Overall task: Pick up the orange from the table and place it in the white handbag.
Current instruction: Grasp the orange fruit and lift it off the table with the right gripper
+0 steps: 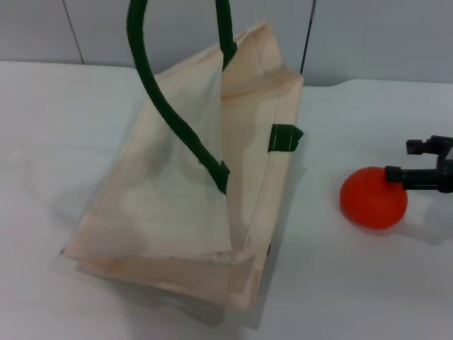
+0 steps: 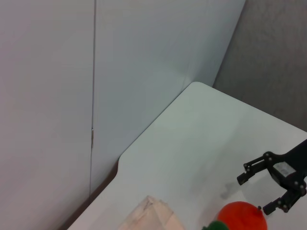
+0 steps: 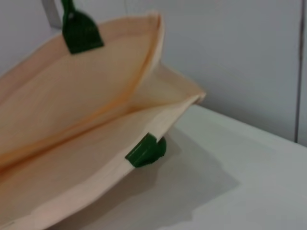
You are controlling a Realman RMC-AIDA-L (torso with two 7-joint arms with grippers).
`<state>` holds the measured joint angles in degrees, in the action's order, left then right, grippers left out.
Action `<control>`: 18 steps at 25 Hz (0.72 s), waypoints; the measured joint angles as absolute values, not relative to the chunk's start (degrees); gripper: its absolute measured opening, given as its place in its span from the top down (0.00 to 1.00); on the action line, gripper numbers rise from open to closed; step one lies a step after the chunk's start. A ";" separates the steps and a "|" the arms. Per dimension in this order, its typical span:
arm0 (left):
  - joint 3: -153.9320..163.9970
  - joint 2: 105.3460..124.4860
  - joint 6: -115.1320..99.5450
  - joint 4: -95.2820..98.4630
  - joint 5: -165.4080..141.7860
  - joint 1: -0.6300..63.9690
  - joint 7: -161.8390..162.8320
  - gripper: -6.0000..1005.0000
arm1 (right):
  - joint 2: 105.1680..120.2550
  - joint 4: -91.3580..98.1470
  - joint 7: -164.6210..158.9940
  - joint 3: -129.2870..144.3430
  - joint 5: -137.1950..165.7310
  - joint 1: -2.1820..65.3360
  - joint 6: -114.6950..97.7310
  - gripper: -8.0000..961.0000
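orange (image 1: 373,197) on table (image 1: 56,142) beside handbag (image 1: 177,198).

A pale grey wall (image 1: 368,35) made of flat panels stands behind everything. Thin dark lines (image 2: 93,96) run up and down between the panels. A darker grey wall (image 2: 273,52) stands beside it.

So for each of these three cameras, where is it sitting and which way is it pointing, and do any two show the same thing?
Head view: on the robot's head, looking down at the white handbag, the orange and the right tool on the table.
Left wrist view: on the left arm, raised, facing the table's far corner; no own fingers show.
Right wrist view: low beside the handbag's open mouth; no own fingers show.
Shared: the head and left wrist views both show the orange and the open right tool.
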<state>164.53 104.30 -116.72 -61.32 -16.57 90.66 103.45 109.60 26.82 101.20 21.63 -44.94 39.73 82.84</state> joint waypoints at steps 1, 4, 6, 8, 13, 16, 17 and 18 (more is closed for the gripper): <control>164.54 104.32 -116.72 -61.32 -16.57 90.66 103.45 0.85 | 109.98 26.87 101.31 21.96 -44.84 39.87 82.34 0.08; 164.53 104.34 -116.72 -61.34 -16.52 90.62 103.45 0.85 | 110.92 26.88 101.32 24.28 -44.72 40.37 81.13 0.08; 164.53 104.35 -116.72 -61.35 -16.51 90.62 103.45 0.85 | 111.24 26.85 101.14 25.90 -44.23 40.69 80.89 0.08; 164.53 104.36 -116.72 -61.35 -16.49 90.63 103.45 0.85 | 111.41 26.72 100.70 27.04 -43.00 41.02 80.02 0.08; 164.53 104.38 -116.72 -61.35 -16.40 90.43 103.45 0.85 | 111.98 26.93 100.31 27.55 -40.31 41.23 77.45 0.09; 164.49 104.35 -116.72 -61.35 -16.17 90.27 103.45 0.85 | 111.99 26.97 100.72 28.60 -39.79 41.24 77.26 0.11; 164.47 104.33 -116.72 -61.35 -16.08 90.25 103.45 0.85 | 111.98 26.98 100.87 28.98 -39.56 41.29 77.22 0.11; 164.46 104.33 -116.72 -61.35 -16.06 90.25 103.45 0.85 | 111.95 26.99 101.05 29.11 -39.46 41.37 77.19 0.12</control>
<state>164.46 104.33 -116.72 -61.35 -16.06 90.25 103.45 111.95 26.98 101.05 29.11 -39.46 41.37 77.19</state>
